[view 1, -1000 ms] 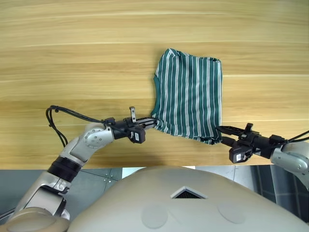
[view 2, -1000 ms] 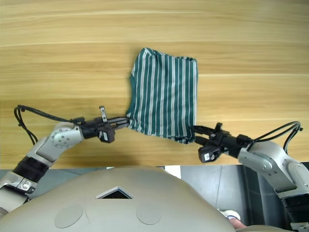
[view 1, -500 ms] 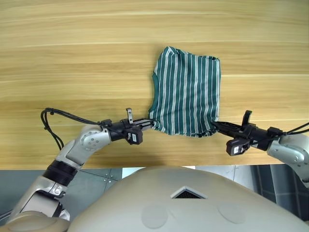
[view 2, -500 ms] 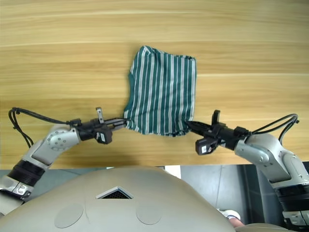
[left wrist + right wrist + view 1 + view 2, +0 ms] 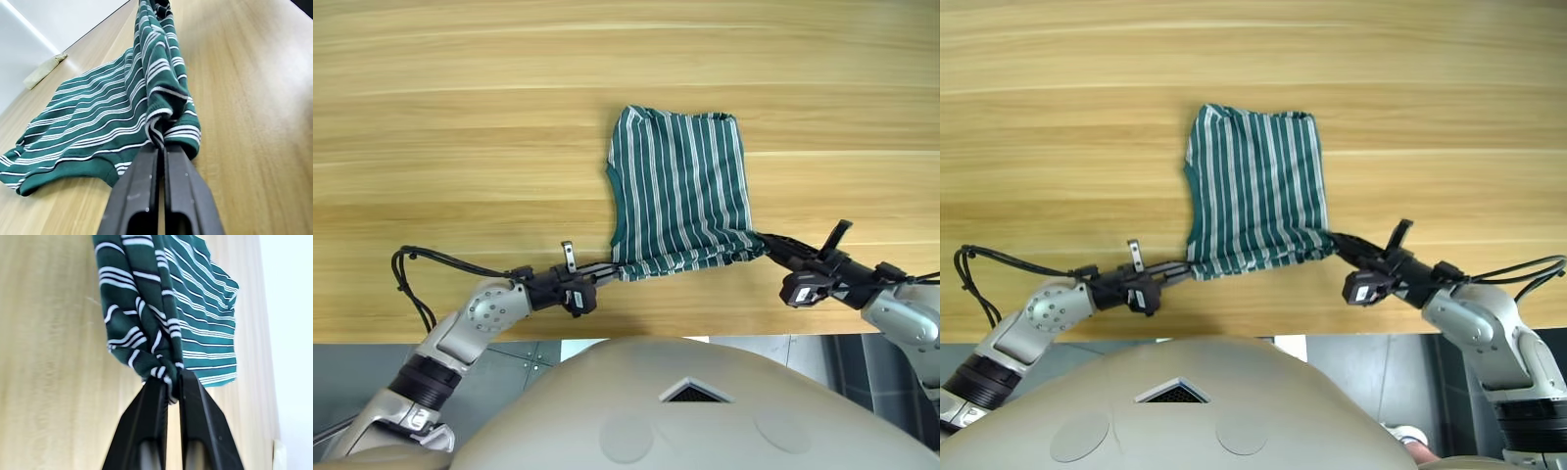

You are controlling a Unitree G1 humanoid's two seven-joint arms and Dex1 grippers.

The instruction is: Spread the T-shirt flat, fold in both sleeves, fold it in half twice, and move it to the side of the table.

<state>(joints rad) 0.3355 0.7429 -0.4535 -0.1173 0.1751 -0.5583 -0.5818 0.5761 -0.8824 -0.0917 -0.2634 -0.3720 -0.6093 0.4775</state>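
Covering pale wood-grain table (image 5: 460, 117), striped T-shirt (image 5: 677, 186); grey floor (image 5: 504, 360) below.

**Knit cloth on smooth wood**

The T-shirt (image 5: 680, 191) is soft knitted cloth with a matt finish, dark green with thin white stripes, and its stitched hem is puckered into folds. The table (image 5: 460, 117) is pale wood with long straight grain, smooth, with a faint satin sheen. The left gripper (image 5: 157, 147) and right gripper (image 5: 170, 379) look hard, matt black, seemingly plastic.
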